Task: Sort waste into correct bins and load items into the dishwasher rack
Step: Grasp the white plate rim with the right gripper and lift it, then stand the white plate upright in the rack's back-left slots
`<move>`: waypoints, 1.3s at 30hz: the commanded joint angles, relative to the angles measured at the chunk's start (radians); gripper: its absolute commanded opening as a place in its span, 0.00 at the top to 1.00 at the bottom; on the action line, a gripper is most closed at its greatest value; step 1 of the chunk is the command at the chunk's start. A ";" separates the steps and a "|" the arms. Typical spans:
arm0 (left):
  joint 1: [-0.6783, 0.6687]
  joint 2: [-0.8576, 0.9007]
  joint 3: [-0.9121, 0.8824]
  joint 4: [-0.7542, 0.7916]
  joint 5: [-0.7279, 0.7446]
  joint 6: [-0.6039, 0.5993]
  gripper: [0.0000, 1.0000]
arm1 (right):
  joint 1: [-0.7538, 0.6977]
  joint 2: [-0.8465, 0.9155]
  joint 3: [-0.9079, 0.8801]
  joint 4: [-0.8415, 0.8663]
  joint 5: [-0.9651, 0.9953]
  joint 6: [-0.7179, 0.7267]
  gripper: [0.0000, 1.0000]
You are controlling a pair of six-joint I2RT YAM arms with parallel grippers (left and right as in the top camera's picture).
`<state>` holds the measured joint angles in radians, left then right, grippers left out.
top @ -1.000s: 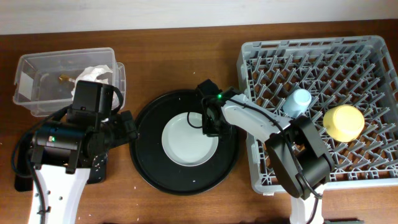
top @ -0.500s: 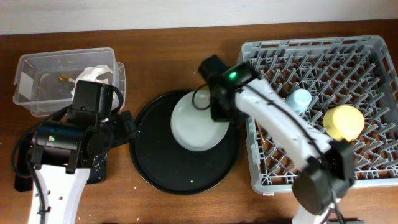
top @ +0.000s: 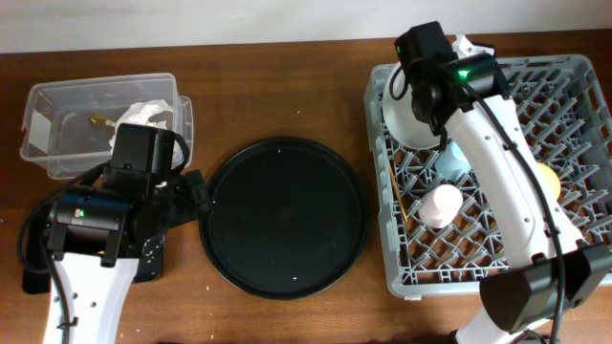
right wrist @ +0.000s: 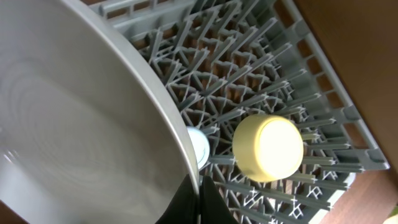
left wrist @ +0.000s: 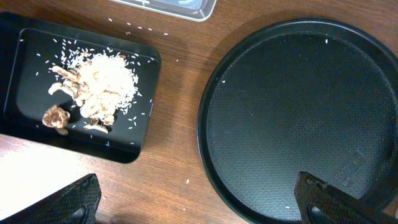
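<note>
My right gripper (top: 422,107) is shut on the rim of the pale grey plate (top: 400,122) and holds it tilted over the back left of the dishwasher rack (top: 574,76). In the right wrist view the fingers (right wrist: 194,198) pinch the plate (right wrist: 81,124) edge above the yellow bowl (right wrist: 267,146) and light-blue cup (right wrist: 200,144). A pink cup (top: 442,204) and chopsticks (top: 400,191) lie in the rack. My left gripper (left wrist: 202,208) is open and empty above the table, between the shallow black tray (left wrist: 25,121) of food scraps (left wrist: 99,78) and the round tray.
The large round black tray (top: 284,215) lies bare in the middle; it also shows in the left wrist view (left wrist: 305,124). The clear tub (top: 57,115) with white wrappers (top: 148,113) stands at the back left. My left arm covers most of the shallow black tray (top: 153,260).
My right gripper has lifted the plate off the round black tray and carried it right and back, over the rack. The pink cup now shows. The left arm has not moved.
</note>
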<state>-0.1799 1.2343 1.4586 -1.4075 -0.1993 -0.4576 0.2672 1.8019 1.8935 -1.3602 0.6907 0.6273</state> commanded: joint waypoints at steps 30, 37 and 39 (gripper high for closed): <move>0.006 -0.006 0.006 0.000 -0.014 -0.002 0.01 | 0.114 -0.343 0.125 -0.252 -0.354 0.014 0.25; 0.006 -0.006 0.006 0.000 -0.015 -0.002 0.01 | 0.112 -0.392 -0.006 -0.096 -0.224 0.035 0.28; 0.006 -0.006 0.006 0.000 -0.014 -0.002 0.01 | 0.111 -0.328 -0.036 0.047 -0.149 0.035 0.65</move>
<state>-0.1799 1.2343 1.4586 -1.4071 -0.1997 -0.4576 0.3805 1.4109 1.8915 -1.3979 0.4335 0.6548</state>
